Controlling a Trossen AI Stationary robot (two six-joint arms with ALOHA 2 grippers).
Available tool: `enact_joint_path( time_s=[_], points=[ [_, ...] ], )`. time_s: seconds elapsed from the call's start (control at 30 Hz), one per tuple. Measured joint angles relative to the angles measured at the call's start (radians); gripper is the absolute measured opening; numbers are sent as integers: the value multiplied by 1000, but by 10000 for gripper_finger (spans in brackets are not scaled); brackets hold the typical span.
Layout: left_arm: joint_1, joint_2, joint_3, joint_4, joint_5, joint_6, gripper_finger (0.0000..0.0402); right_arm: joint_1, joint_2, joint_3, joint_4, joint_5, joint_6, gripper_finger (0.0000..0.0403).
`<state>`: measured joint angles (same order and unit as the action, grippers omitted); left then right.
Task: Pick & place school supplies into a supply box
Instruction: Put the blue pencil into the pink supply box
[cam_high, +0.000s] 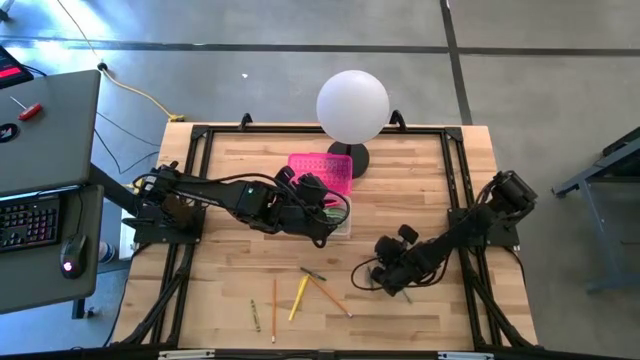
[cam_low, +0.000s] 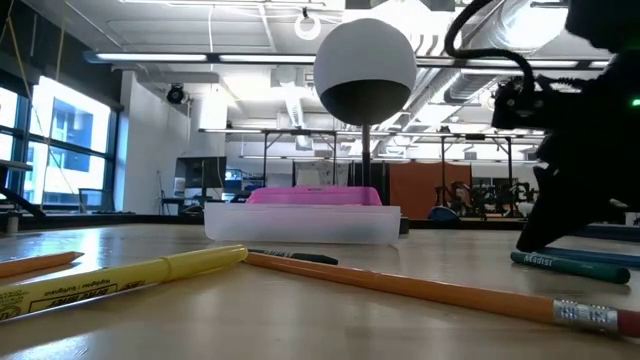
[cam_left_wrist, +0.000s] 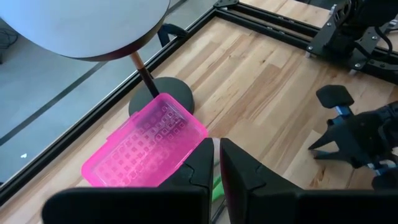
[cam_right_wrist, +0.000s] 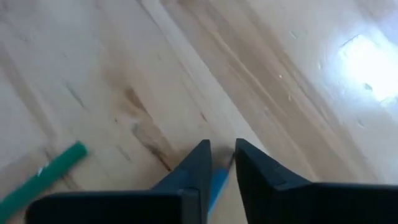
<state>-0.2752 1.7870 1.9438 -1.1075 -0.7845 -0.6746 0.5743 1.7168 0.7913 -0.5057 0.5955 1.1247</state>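
Right gripper (cam_right_wrist: 219, 163) jaws nearly closed, not yet gripping blue pen (cam_right_wrist: 216, 186) flat on wood; green pen (cam_right_wrist: 43, 177) beside. Left gripper (cam_left_wrist: 216, 163) jaws narrow, nothing between, over supply box (cam_high: 335, 212), pink lid (cam_high: 322, 170) up. Risk: slick round barrel rolls, slips out.

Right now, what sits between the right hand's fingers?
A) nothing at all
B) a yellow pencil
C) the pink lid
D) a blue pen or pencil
D: in the right wrist view a thin blue pen or pencil lies between the right hand fingers on the table.
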Motion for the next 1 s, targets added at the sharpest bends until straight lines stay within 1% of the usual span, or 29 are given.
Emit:
enact_joint_path(
  time_s=[0.17, 0.27, 0.33, 0.4, 0.47, 0.5, 0.57, 0.73, 0.87, 1.0],
  points=[
    [0, 0, 0, -3, 2, -3, 60, 16, -4, -141, 209, 58, 85, 17],
    [0, 0, 0, -7, 4, -6, 60, 74, -6, -232, 337, 134, 182, 9],
    [0, 0, 0, -14, 5, -7, 60, 120, -4, -285, 449, 193, 199, 8],
    [0, 0, 0, -18, 5, -7, 60, 162, -3, -325, 555, 231, 150, 12],
    [0, 0, 0, -17, 4, -7, 60, 192, 0, -350, 619, 276, 44, 19],
    [0, 0, 0, -17, 0, -8, 60, 202, 0, -356, 628, 291, 1, 23],
    [0, 0, 0, -16, -10, -11, 60, 204, -1, -365, 631, 289, -26, 32],
    [0, 0, 0, -11, -9, -39, 60, 185, -3, -379, 653, 259, -7, 62],
    [0, 0, 0, -10, -7, -45, 60, 185, -2, -379, 657, 259, -31, 86],
    [0, 1, 0, -10, -7, -56, 60, 185, -2, -379, 655, 243, -9, 105]
  ],
)
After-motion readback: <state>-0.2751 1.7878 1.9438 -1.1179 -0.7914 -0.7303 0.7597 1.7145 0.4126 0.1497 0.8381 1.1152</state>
